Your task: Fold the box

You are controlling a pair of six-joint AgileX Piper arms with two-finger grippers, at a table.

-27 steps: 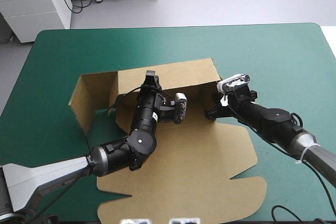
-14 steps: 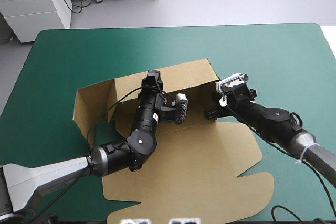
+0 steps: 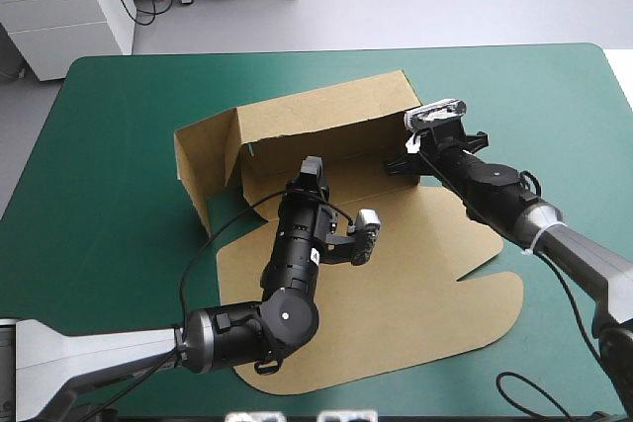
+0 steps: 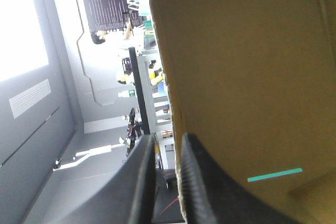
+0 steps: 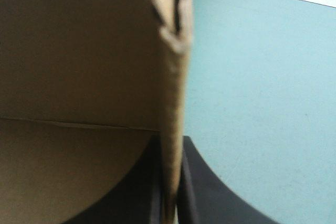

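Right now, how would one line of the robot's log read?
brown cardboard box: far wall raised, near panel flat | left black-fingered tool: partly open over box | right black-fingered tool: shut on box

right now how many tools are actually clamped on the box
1. The left tool is partly open over the box, toward its middle in the high view. The right tool pinches the upright wall at its right end.
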